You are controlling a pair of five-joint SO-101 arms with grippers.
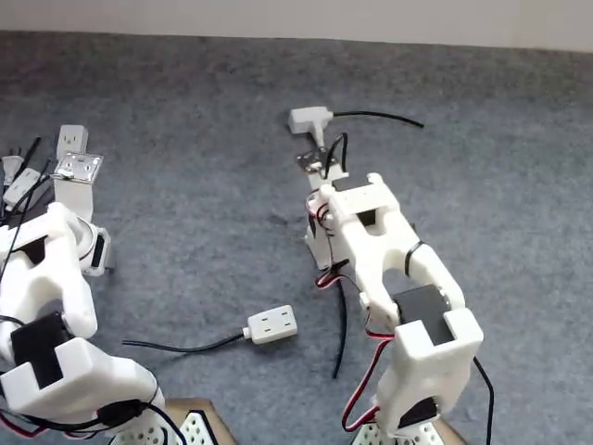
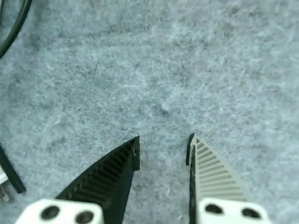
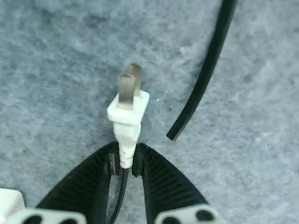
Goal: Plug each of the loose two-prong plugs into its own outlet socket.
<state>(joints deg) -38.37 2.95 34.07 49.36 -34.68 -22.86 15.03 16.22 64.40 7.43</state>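
My right jaws pinch a white plug (image 3: 127, 109) by its neck, prongs pointing ahead; it is not yet plugged in. One socket (image 1: 272, 324) lies behind them, unfilled. My left jaws stand open over bare bench (image 2: 163, 70), holding nothing.

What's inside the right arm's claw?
A white two-prong plastic plug, pinched at its neck by the right claw, metal prongs pointing out over grey carpet. Where its black cord leads is covered by the claw.
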